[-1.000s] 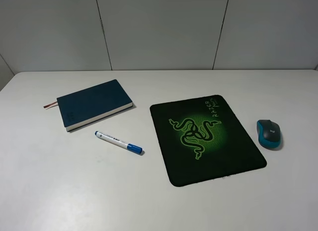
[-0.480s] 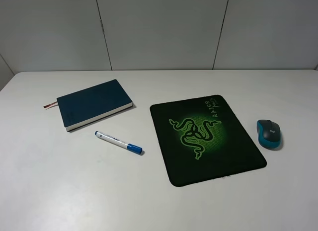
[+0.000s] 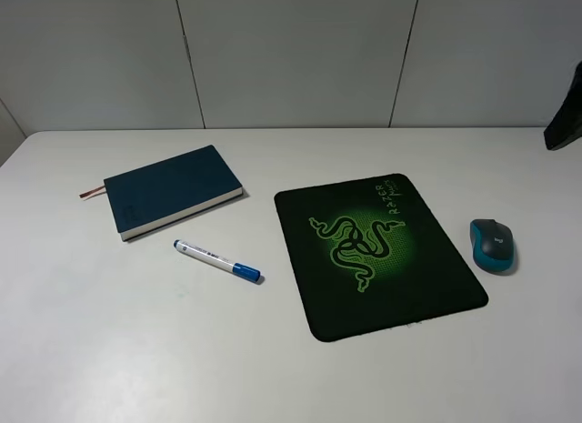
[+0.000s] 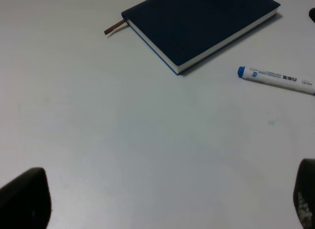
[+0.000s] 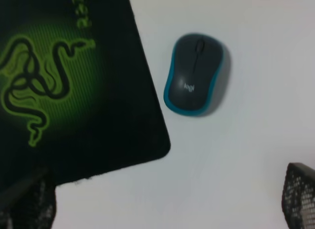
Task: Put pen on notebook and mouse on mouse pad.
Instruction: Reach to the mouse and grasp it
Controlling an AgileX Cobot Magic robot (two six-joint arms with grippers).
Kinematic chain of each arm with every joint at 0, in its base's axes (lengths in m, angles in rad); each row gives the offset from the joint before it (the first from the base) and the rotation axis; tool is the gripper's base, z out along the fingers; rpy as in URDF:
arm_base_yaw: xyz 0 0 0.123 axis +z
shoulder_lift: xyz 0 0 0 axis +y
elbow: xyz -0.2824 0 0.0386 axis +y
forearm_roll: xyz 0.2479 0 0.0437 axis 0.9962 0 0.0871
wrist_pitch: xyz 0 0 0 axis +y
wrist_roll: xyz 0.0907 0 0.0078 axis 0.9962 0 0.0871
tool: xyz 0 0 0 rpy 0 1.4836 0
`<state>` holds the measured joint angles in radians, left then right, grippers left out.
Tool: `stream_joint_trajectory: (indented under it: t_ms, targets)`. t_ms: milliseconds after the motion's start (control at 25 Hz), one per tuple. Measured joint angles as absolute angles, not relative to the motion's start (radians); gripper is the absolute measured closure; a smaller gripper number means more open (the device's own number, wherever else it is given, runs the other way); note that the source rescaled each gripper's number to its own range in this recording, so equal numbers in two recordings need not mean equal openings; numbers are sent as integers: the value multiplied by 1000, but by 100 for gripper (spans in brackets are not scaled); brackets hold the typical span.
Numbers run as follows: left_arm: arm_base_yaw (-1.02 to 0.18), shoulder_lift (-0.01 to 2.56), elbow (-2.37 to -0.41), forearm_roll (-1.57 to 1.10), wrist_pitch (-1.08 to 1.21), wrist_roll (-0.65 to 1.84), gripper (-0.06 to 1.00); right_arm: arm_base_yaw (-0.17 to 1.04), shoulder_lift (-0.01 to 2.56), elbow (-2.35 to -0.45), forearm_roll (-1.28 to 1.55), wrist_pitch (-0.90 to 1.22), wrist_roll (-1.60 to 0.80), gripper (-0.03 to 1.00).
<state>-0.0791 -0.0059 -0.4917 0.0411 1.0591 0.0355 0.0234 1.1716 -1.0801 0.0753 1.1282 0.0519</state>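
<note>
Currently left gripper [image 4: 166,198] spread wide, empty, above table [image 3: 109,350] near pen [image 3: 216,260]; right gripper [image 5: 165,200] spread wide, empty, over mouse [image 5: 195,74]: likely pre-grasp staging. Pen on table just beside notebook [image 3: 171,191], long axis diagonal, blue cap toward mouse pad [image 3: 377,255]. Mouse off pad, near its edge, wheel end facing far side.

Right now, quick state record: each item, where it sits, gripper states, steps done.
pen: on table, beside notebook, not touching
notebook: closed, flat, nothing on it
mouse: on table, right of mouse pad, apart from it
mouse pad: flat, nothing on it
left gripper: open, empty, near notebook
right gripper: open, empty, near mouse
steps done: none
</note>
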Motion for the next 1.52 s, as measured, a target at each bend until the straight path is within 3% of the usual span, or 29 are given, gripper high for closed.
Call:
stream_joint_trajectory:
  t_ms: [800,1520]
  targets:
    - [-79,-6,-492,41,1059,35,-4,23,1607,-1080,38,954,60,-3]
    - [-79,-6,-492,41,1059,35,-4,23,1832,-1080,-28,816,85,-3]
